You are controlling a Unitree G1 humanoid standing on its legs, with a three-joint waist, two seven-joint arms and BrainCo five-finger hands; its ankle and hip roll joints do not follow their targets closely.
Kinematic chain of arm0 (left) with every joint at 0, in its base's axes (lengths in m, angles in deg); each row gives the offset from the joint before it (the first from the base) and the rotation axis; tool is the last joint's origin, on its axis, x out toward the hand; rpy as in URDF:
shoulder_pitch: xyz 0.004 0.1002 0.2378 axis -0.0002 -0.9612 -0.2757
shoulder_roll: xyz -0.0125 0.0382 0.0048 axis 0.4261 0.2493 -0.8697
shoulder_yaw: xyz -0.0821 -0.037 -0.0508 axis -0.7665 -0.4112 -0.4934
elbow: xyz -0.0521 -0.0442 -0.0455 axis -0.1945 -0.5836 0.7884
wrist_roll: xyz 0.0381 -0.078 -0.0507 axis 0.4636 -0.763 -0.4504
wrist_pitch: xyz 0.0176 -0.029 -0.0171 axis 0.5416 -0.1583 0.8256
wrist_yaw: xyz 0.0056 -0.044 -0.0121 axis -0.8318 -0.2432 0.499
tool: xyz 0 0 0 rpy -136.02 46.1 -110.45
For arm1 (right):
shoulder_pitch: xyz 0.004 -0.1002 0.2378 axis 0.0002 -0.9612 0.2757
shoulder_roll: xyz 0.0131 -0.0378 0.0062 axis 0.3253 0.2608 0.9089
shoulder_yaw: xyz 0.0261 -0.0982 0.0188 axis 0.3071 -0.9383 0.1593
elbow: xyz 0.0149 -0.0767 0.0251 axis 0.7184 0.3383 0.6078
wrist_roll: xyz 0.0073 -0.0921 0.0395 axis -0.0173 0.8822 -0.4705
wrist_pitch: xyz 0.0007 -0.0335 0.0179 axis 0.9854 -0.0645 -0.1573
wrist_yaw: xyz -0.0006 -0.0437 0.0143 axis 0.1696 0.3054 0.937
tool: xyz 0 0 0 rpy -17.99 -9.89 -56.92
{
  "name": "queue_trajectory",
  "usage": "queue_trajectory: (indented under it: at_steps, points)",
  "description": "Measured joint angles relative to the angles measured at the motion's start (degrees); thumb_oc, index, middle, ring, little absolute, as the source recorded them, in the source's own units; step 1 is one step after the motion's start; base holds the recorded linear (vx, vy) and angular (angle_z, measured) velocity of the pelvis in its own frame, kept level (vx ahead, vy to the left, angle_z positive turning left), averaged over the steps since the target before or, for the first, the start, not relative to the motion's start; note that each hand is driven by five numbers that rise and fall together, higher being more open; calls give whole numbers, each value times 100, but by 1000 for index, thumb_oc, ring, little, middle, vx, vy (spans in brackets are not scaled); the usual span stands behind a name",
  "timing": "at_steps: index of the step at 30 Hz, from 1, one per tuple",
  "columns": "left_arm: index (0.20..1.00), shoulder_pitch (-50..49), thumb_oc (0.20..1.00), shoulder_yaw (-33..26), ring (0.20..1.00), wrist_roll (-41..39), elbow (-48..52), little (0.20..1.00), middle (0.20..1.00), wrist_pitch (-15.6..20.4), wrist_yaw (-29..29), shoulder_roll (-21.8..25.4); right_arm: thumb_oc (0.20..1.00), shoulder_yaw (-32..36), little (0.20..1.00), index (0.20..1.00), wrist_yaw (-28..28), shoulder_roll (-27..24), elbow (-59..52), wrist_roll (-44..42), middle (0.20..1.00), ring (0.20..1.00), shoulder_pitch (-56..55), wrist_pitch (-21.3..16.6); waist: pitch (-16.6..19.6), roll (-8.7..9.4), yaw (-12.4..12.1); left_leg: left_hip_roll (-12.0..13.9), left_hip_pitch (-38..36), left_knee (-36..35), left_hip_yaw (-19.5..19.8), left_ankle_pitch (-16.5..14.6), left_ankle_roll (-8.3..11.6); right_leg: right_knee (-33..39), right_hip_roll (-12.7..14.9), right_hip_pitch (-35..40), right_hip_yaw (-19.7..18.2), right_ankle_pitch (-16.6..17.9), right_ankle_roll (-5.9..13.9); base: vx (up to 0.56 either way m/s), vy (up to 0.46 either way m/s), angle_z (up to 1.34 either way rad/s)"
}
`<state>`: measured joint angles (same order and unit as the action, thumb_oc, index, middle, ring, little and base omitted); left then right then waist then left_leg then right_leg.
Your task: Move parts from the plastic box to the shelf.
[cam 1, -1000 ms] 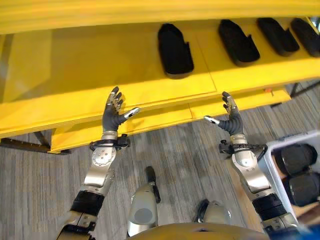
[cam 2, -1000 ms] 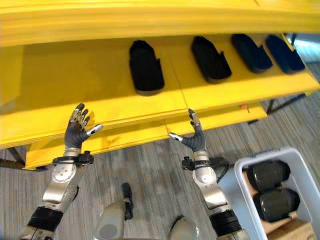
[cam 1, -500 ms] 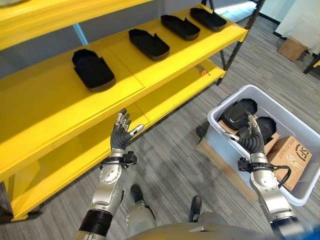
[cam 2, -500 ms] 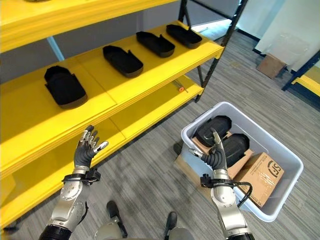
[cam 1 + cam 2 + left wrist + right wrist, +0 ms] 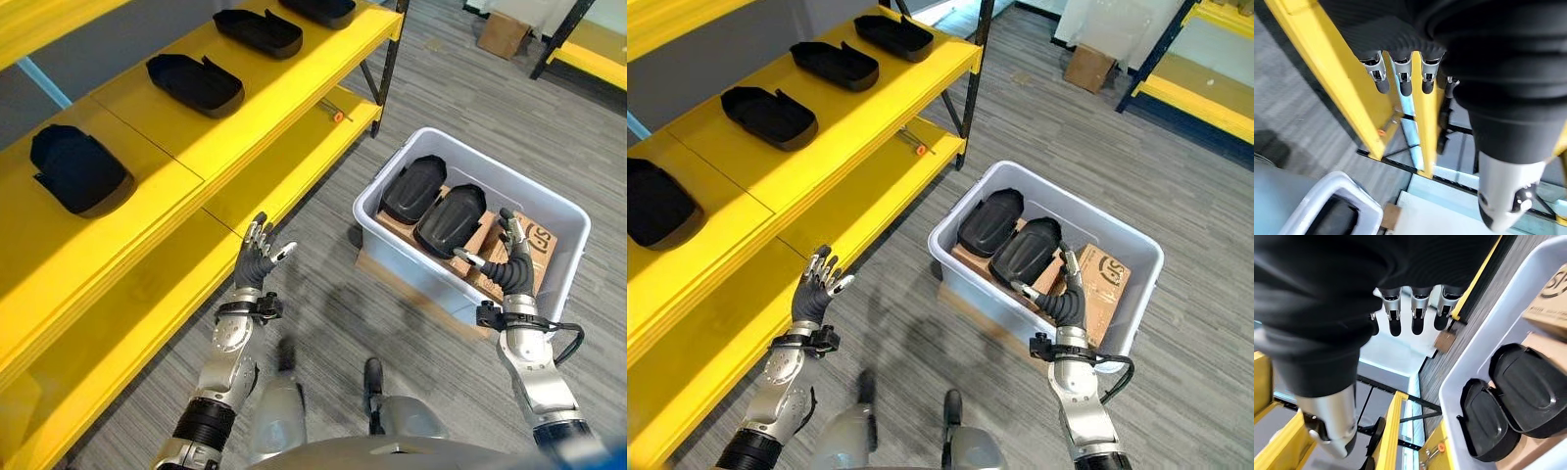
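Over plastic box point(image 5: 563, 220), open right hand point(image 5: 511, 266)

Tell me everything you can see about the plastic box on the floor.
The plastic box is a pale grey, rectangular tub with rounded corners and a thick rolled rim, open on top. It stands on brown cardboard on the grey floor, near the end of the yellow shelf, turned at an angle to it. Inside lie two black parts side by side, domed sides up, and a brown cardboard box beside them. The right hand, fingers straight, is raised in front of its near wall; whether it touches the box is unclear.
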<state>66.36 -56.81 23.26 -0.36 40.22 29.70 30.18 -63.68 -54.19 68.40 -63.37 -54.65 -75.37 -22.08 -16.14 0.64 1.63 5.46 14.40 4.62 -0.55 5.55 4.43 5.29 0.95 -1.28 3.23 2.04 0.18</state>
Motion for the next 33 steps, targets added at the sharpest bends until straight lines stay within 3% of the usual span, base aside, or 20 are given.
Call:
queue_trajectory:
  at_steps: [1, 2, 3, 5, 6, 10, 11, 12, 13, 18, 21, 25, 28, 29, 30, 31, 33]
  points:
    - [1000, 52, 1000, -39, 1000, 1, -48, 1000, 1000, 8, -27, -13, 1000, -110, 1000, 1000, -7, -1, 61, 1, 1000, 1000, 49, 0, -62, 135, -126, -378, 2, 112, 525, -267, 60, -98, 103, -199, -401, 18, 41, 204, 150, -101]
    - [1000, 70, 1000, -37, 1000, 1, -170, 1000, 1000, 15, -33, -18, 1000, -157, 1000, 1000, 16, -1, 173, 17, 1000, 1000, 157, -1, -95, 196, -341, -666, -117, 52, 1008, -389, -55, -199, 152, -342, -621, 57, 143, 216, 254, -124]
    - [1000, 81, 1000, -25, 1000, 9, -253, 1000, 1000, -44, -46, 0, 1000, -194, 1000, 1000, 9, 24, 238, 52, 1000, 1000, 275, 6, -189, 76, -412, -680, -133, 175, 1020, -242, -342, -372, 128, -313, -590, 13, 240, 234, 335, -155]
    - [1000, 145, 1000, -22, 1000, 21, -207, 1000, 1000, -62, -89, 68, 1000, -264, 1000, 1000, 30, 218, 370, 66, 1000, 1000, 517, 5, -287, 115, -485, -763, -111, 759, 695, -591, -460, -504, 150, -281, -1031, -29, 270, 167, 272, -112]
    - [1000, 230, 1000, -2, 1000, 27, -194, 1000, 1000, -59, -97, 28, 1000, -259, 1000, 1000, 22, 215, 379, 59, 1000, 1000, 537, 4, -315, 61, -469, -758, -138, 832, 534, -665, -510, -382, 197, -183, -1043, 37, 346, 127, 191, -51]
    - [1000, 600, 1000, 80, 1000, 32, -158, 1000, 1000, 39, -114, 33, 1000, -255, 1000, 1000, 16, 237, 435, 40, 1000, 1000, 572, 11, -347, 118, -321, -809, -18, 835, 338, -816, -581, -211, 321, -254, -1163, -65, 414, 130, 144, -26]
    - [1000, 655, 1000, 88, 1000, 33, -106, 1000, 1000, 44, -120, 46, 1000, -263, 1000, 1000, 18, 237, 435, 41, 1000, 1000, 599, 16, -348, 111, -341, -703, 2, 776, 226, -775, -682, -455, 236, -417, -1167, -129, 393, 179, 191, -35]
    - [1000, 599, 1000, 119, 1000, 30, -46, 1000, 1000, 49, -161, 80, 1000, -269, 1000, 1000, 19, 246, 441, 41, 1000, 1000, 652, 37, -349, 114, -340, -631, 58, 796, 184, -783, -704, -1005, 194, -589, -1095, -344, 298, 279, 279, -55]
    - [1000, 548, 1000, 149, 1000, 32, -8, 1000, 1000, 66, -165, 177, 1000, -270, 1000, 1000, 18, 275, 472, 40, 1000, 1000, 698, 37, -271, 253, -426, -654, 64, 752, 27, -804, -722, -1348, 237, -720, -1103, -721, 293, 210, 197, -48]
    - [1000, 662, 1000, 220, 1000, 73, -15, 1000, 1000, 60, -299, 182, 1000, -356, 1000, 1000, 2, 241, 470, 41, 1000, 1000, 961, 50, -185, 258, -272, -678, 69, 588, -179, -757, -706, -421, 331, -501, -1359, -228, 419, 140, 119, -30]
    - [1000, 794, 1000, 231, 1000, 74, -15, 1000, 1000, 60, -403, 178, 1000, -466, 1000, 1000, 1, 217, 470, 44, 1000, 1000, 1020, 64, -173, 249, -223, -689, 69, 569, -274, -785, -758, -410, 343, -540, -1373, -195, 435, 124, 84, -18]
    - [1000, 920, 1000, 309, 1000, 85, -60, 1000, 1000, 49, -509, 228, 1000, -502, 1000, 1000, 13, 220, 469, 47, 1000, 1000, 1058, 122, -105, 168, -194, -573, 54, 506, -355, -783, -805, -1390, 158, -1106, -1325, -236, 531, 56, 91, -18]
    - [1000, 928, 1000, 414, 1000, 133, -191, 1000, 1000, 27, -534, 296, 1000, -555, 1000, 1000, 18, 260, 476, 47, 1000, 1000, 1151, 128, -119, 79, -70, -500, -52, 464, -539, -756, -916, -3213, 78, -2073, -1029, -187, 937, 143, 119, -26]
    - [1000, 918, 1000, 426, 1000, 142, -200, 1000, 1000, 15, -533, 292, 1000, -593, 1000, 1000, 23, 259, 459, 48, 1000, 1000, 1133, 127, -133, 54, -24, -514, -127, 429, -574, -756, -933, -3352, 160, -2133, -900, -163, 967, 229, 60, -40]
    - [1000, 791, 1000, 395, 1000, 154, -171, 1000, 1000, 23, -536, 254, 1000, -683, 1000, 1000, 42, 244, 471, 53, 1000, 1000, 1033, 160, -101, 42, -26, -563, -259, 273, -789, -758, -977, -3025, 532, -2095, -174, -342, 793, 193, -45, -45]
    - [1000, 765, 1000, 395, 1000, 151, -179, 1000, 1000, 37, -535, 233, 1000, -696, 1000, 1000, 41, 249, 465, 52, 1000, 1000, 1038, 160, -99, 39, -90, -563, -304, 237, -882, -800, -945, -2799, 627, -2162, -21, -346, 765, 350, -108, -82]
    - [1000, 766, 1000, 338, 1000, 146, -321, 1000, 1000, 45, -533, 196, 1000, -698, 1000, 1000, 39, 254, 467, 56, 1000, 1000, 1133, 158, -161, -51, -101, -563, -333, 92, -1008, -809, -972, -1631, 827, -2117, 261, -297, 835, 259, -94, -68]
